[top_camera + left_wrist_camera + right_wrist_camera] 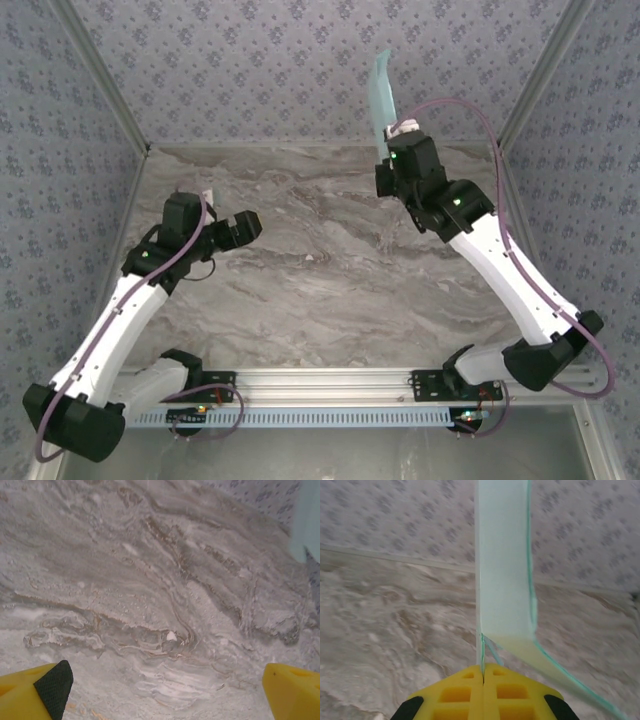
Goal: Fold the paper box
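On the left, the white-shelled left arm [110, 320] reaches over the counter [320, 270], a slab with a marble look: grey and cream bands swirling in wavy veins, matt and slightly mottled up close. The left fingers [30, 692] stand wide apart above bare stone, holding nothing. They are blunt yellow plastic wedges, and the one on the left of the wrist view carries a dark, finely textured pad on its inner face. In the overhead view the left fingers [243, 228] hang black and blocky above the left half of the counter.

Behind the counter rise walls of pale wallpaper [300, 60] printed with small grey-blue sprigs.

On the right, the right fingers [455, 695], yellow with moulded square recesses, are pressed together on the bottom edge of the paper box [502, 570]. It is thin, smooth, pale aqua card, standing upright as a long, narrow strip with a darker green line along its edges; a second panel folds away towards the lower right. Overhead, the paper box [381, 95] is lifted well clear of the counter near the back wall, slightly curved at its top.
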You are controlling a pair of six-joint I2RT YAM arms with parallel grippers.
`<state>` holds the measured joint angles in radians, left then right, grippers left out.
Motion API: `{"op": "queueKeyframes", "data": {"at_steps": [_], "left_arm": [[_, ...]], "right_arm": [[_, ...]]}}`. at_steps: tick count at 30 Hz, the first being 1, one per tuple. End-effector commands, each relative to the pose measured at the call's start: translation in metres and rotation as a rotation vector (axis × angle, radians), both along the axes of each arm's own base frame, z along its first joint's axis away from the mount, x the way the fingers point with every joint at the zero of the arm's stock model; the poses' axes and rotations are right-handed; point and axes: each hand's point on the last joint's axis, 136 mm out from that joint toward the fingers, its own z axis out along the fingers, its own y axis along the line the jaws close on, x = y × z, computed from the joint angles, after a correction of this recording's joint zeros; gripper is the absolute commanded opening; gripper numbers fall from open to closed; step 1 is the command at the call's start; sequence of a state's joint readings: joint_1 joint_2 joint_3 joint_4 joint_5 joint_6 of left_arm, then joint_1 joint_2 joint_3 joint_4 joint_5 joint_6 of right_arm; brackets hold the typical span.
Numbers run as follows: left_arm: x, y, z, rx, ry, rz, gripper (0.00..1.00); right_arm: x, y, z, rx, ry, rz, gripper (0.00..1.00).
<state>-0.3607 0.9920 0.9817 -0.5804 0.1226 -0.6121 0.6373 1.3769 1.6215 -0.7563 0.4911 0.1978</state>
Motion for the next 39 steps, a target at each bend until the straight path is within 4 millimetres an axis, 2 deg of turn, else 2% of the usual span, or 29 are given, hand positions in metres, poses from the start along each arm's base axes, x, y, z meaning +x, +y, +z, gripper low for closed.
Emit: {"op": "queueKeyframes", "data": {"at_steps": [1, 5, 7, 9, 10, 11, 13, 15, 16, 18, 19, 21, 23, 24, 25, 27, 28, 29, 31, 32, 35, 36, 37, 39], "left_arm": [[0.007, -0.007, -0.001, -0.04, -0.007, -0.013, 0.99], [0.012, -0.01, -0.029, -0.057, 0.07, -0.017, 0.99], [0.012, -0.004, -0.043, -0.06, 0.116, 0.01, 0.99], [0.012, 0.005, -0.054, -0.073, 0.139, 0.042, 0.99], [0.012, 0.008, -0.057, -0.093, 0.14, 0.047, 0.99], [0.011, 0.009, -0.061, -0.112, 0.145, 0.047, 0.99], [0.011, 0.009, -0.065, -0.138, 0.149, 0.035, 0.99], [0.01, 0.004, -0.07, -0.148, 0.16, 0.004, 0.99], [0.01, 0.0, -0.072, -0.162, 0.168, -0.011, 0.99], [0.009, -0.008, -0.077, -0.204, 0.175, -0.042, 0.99], [0.009, -0.013, -0.079, -0.233, 0.174, -0.06, 0.99], [0.006, -0.02, -0.085, -0.269, 0.178, -0.085, 0.99], [0.002, -0.027, -0.093, -0.27, 0.198, -0.109, 0.99], [0.0, -0.029, -0.096, -0.263, 0.206, -0.118, 0.99], [-0.001, -0.03, -0.1, -0.255, 0.217, -0.124, 0.99], [-0.003, -0.03, -0.104, -0.24, 0.229, -0.128, 0.99], [-0.004, -0.03, -0.107, -0.23, 0.233, -0.126, 0.99], [-0.003, -0.028, -0.109, -0.221, 0.234, -0.12, 0.99], [-0.001, -0.028, -0.111, -0.211, 0.237, -0.118, 0.99], [-0.001, -0.028, -0.111, -0.21, 0.242, -0.121, 0.99], [-0.001, -0.03, -0.112, -0.208, 0.254, -0.125, 0.99], [-0.002, -0.03, -0.112, -0.206, 0.254, -0.128, 0.99], [-0.003, -0.029, -0.113, -0.203, 0.257, -0.124, 0.99], [-0.005, -0.028, -0.114, -0.197, 0.255, -0.117, 0.99]], "right_arm": [[-0.024, -0.028, -0.037, -0.223, 0.116, -0.19, 0.0], [-0.04, -0.002, -0.07, -0.352, 0.201, -0.2, 0.0], [-0.052, 0.029, -0.097, -0.373, 0.297, -0.123, 0.21], [-0.07, 0.075, -0.128, -0.324, 0.417, 0.02, 0.39], [-0.081, 0.106, -0.138, -0.252, 0.467, 0.125, 0.47], [-0.092, 0.133, -0.144, -0.18, 0.509, 0.227, 0.51], [-0.107, 0.167, -0.138, -0.05, 0.548, 0.371, 0.56], [-0.107, 0.178, -0.122, 0.032, 0.537, 0.442, 0.56], [-0.103, 0.176, -0.112, 0.063, 0.521, 0.47, 0.56], [-0.09, 0.159, -0.1, 0.097, 0.489, 0.473, 0.56], [-0.081, 0.145, -0.097, 0.099, 0.47, 0.461, 0.56], [-0.063, 0.108, -0.103, 0.055, 0.446, 0.408, 0.56], [-0.052, 0.068, -0.125, -0.081, 0.438, 0.354, 0.56], [-0.053, 0.055, -0.141, -0.158, 0.454, 0.355, 0.55], [-0.062, 0.048, -0.16, -0.244, 0.483, 0.423, 0.55], [-0.093, 0.047, -0.203, -0.363, 0.568, 0.676, 0.55], [-0.101, 0.038, -0.224, -0.433, 0.604, 0.714, 0.55], [-0.1, 0.027, -0.235, -0.476, 0.641, 0.697, 0.56], [-0.089, 0.007, -0.244, -0.559, 0.683, 0.634, 0.56], [-0.084, 0.002, -0.249, -0.599, 0.694, 0.626, 0.57], [-0.084, 0.004, -0.268, -0.645, 0.749, 0.685, 0.58], [-0.075, 0.011, -0.264, -0.64, 0.731, 0.683, 0.58], [-0.071, 0.014, -0.27, -0.645, 0.737, 0.68, 0.57], [-0.073, 0.025, -0.28, -0.621, 0.752, 0.712, 0.57]]}}
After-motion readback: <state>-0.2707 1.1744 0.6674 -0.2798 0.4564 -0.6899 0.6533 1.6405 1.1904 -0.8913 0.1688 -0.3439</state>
